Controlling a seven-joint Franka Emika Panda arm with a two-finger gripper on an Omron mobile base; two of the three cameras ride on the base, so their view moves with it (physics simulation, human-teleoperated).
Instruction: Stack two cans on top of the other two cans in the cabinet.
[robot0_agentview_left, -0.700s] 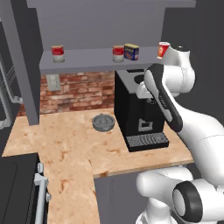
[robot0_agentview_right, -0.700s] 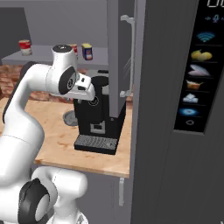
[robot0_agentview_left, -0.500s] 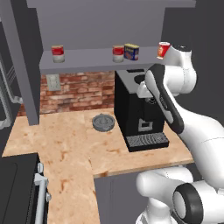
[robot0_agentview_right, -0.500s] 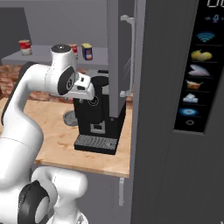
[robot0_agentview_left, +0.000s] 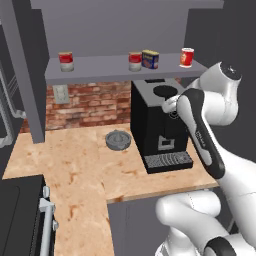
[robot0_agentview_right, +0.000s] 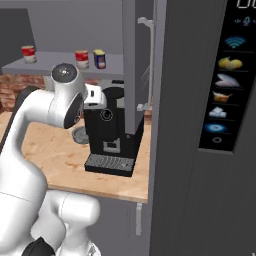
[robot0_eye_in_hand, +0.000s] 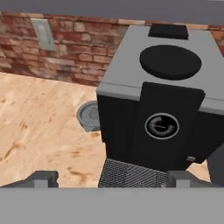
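Observation:
Several small cans stand apart on the shelf board of the grey cabinet (robot0_agentview_left: 100, 70). One red can (robot0_agentview_left: 66, 61) is at the left. A second red can (robot0_agentview_left: 135, 61) stands beside the dark-blue can (robot0_agentview_left: 150, 59) with the yellow label, and a third red can (robot0_agentview_left: 187, 57) is at the right end. Each sits directly on the board. My gripper (robot0_eye_in_hand: 113, 179) is open and empty, its tips spread wide. It hangs below shelf height, facing the top of the coffee machine (robot0_eye_in_hand: 157, 100). The white hand (robot0_agentview_right: 95, 96) is just in front of that machine.
The black coffee machine (robot0_agentview_left: 160, 125) stands on the wooden counter (robot0_agentview_left: 75, 165) under the shelf's right half. A round grey disc (robot0_agentview_left: 118, 139) lies to its left. A brick wall with an outlet (robot0_agentview_left: 60, 92) is behind it. A tall grey door with a handle (robot0_agentview_right: 145, 65) rises on the right.

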